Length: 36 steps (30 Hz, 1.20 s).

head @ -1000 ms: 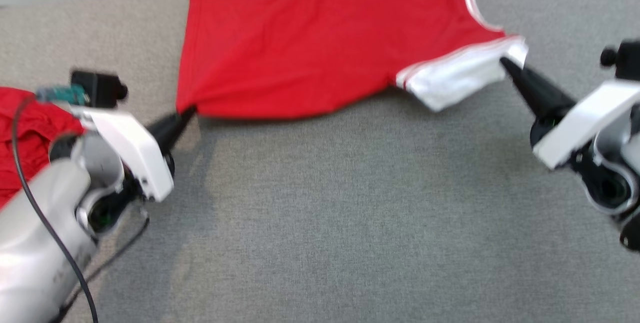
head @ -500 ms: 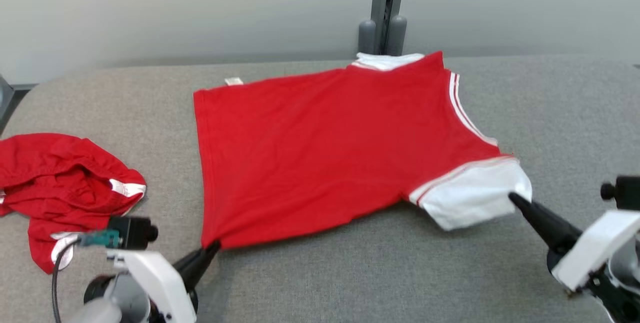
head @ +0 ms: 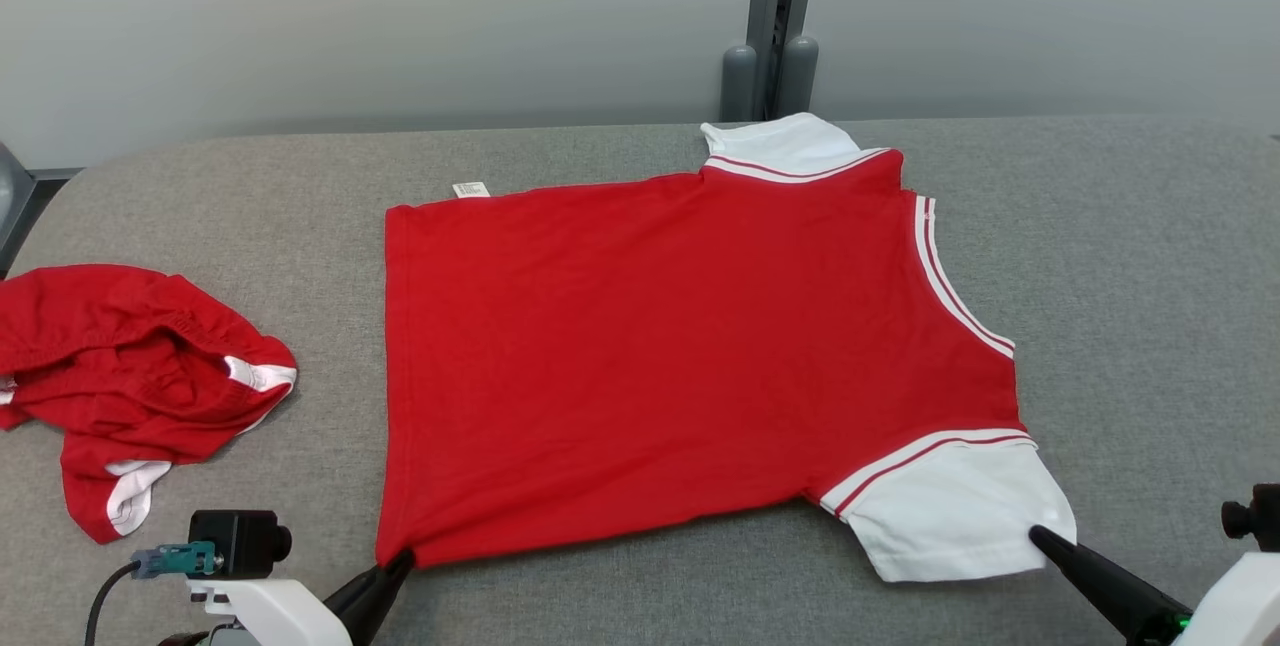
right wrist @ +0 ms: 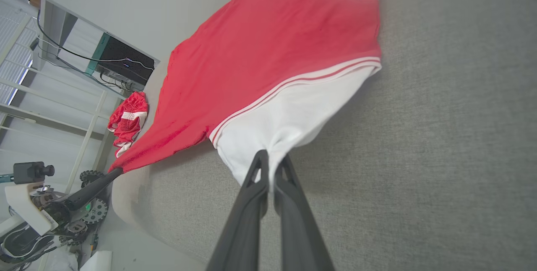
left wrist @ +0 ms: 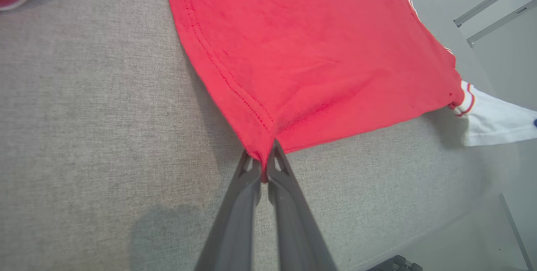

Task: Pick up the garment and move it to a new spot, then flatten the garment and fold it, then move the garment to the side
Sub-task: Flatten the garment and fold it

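Red garment [head: 650,346] is spread at centre of the grey desk [head: 1150,256]. Hem corner at 7 o'clock is pinched by left claw [head: 400,558], white sleeve at 5 o'clock by right claw [head: 1036,531]. Crumpled red cloth [head: 130,366] is seen at 9 o'clock.

The red knit-cloth T-shirt with white sleeves [head: 650,356] looks soft and matt, with stitched hems. The grey tabletop [head: 640,596] is covered in coarse woven fabric, matt and slightly fuzzy. At 9 o'clock, the crumpled red cloth garment [head: 130,366] has the same dull finish. The left claw [left wrist: 263,166] and right claw [right wrist: 272,166] are smooth, dark, matt plastic. The upright grey post [head: 765,16] at 12 o'clock looks like painted metal.
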Available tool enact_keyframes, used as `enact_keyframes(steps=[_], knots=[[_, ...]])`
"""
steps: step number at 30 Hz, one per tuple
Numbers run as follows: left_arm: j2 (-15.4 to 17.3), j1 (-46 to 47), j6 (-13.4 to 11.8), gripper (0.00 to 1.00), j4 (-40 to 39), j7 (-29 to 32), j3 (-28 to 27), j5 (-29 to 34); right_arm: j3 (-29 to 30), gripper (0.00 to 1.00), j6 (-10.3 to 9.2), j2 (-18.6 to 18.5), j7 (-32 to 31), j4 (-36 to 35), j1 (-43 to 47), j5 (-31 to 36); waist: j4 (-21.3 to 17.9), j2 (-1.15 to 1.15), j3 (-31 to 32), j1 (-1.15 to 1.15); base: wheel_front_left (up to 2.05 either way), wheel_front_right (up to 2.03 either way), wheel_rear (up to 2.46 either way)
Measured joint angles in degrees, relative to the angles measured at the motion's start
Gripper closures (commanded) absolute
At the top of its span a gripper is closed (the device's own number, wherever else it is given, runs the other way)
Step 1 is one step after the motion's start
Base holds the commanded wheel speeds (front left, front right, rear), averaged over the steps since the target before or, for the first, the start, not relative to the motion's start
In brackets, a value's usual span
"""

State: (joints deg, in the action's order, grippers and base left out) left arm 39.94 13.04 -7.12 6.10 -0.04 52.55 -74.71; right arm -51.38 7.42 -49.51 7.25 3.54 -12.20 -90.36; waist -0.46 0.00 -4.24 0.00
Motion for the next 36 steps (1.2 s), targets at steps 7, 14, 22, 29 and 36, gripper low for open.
enact_keyframes(steps=[7,14,22,29,36], knots=[[0.6,-0.8,-1.1,1.0,-0.1,1.1,0.9,0.6,-0.7,1.0,0.01,-3.4,-0.8,-3.8,2.9,-2.5,-0.1,0.0,-1.7,0.0,0.0,0.0,0.0],[1.1,-0.8,-2.4,1.0,-0.2,1.5,1.1,1.1,-2.1,1.0,0.01,-4.9,-1.6,-6.2,4.0,-3.9,-0.5,0.0,-2.5,0.0,0.0,0.0,0.0],[1.1,-0.8,-3.1,1.0,0.0,2.6,1.7,1.3,-4.3,1.0,0.01,-5.2,-2.6,-5.1,3.5,-4.6,-0.6,0.0,-2.7,0.0,0.0,0.0,0.0],[0.3,-0.9,-3.1,1.0,0.5,3.4,2.4,1.1,-6.2,1.0,0.01,-4.6,-3.3,-4.2,3.0,-6.6,-0.2,0.0,-1.4,0.0,0.0,0.0,0.0],[-0.2,-1.0,-3.5,0.0,0.4,4.4,3.3,1.1,-8.2,0.0,0.0,-4.5,-3.5,-2.7,1.7,-7.2,0.0,0.0,-0.5,0.0,0.0,0.0,0.0]])
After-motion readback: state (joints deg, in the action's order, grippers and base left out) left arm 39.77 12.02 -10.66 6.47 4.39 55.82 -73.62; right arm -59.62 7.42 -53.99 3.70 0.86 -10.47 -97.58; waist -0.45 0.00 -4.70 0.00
